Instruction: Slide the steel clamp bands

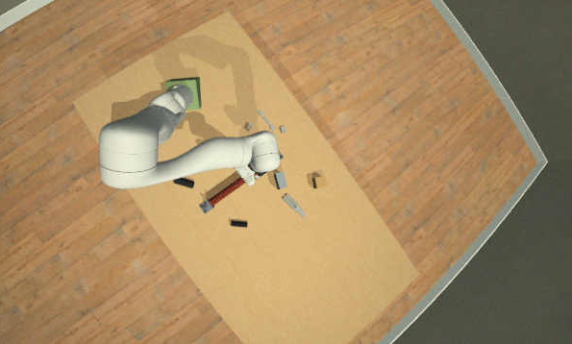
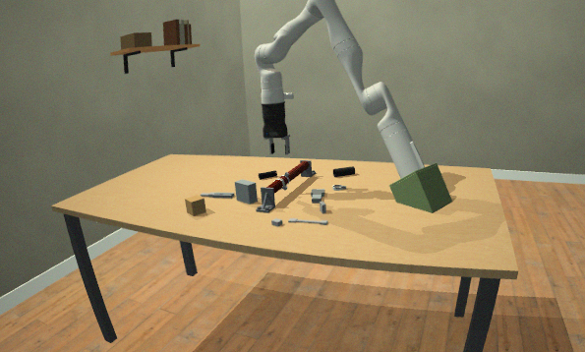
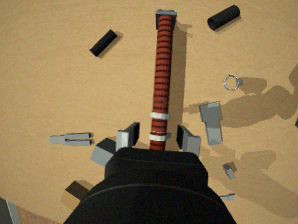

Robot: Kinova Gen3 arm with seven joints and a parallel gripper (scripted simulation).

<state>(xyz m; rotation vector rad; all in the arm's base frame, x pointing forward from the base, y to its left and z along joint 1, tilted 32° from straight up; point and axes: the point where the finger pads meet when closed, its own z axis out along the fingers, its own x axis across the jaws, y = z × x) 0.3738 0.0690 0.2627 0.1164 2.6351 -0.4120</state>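
A dark red ribbed hose [image 3: 161, 63] lies held between two grey end brackets on the table; it also shows in the side view [image 2: 287, 177] and in the top view [image 1: 226, 190]. Two pale steel bands [image 3: 158, 116] [image 3: 157, 137] sit close together on the hose around its middle in the wrist view. My gripper [image 3: 158, 131] is open and empty. It hangs well above the hose in the side view [image 2: 279, 146], over the banded middle. The mender inside the hose is hidden.
Two black cylinders [image 3: 222, 16] [image 3: 103, 43] lie on either side of the hose. A grey block [image 2: 246, 191], a tan cube [image 2: 195, 205], a small ring [image 3: 230, 82], grey tools and small grey parts lie around. A green base block [image 2: 421, 188] holds the arm.
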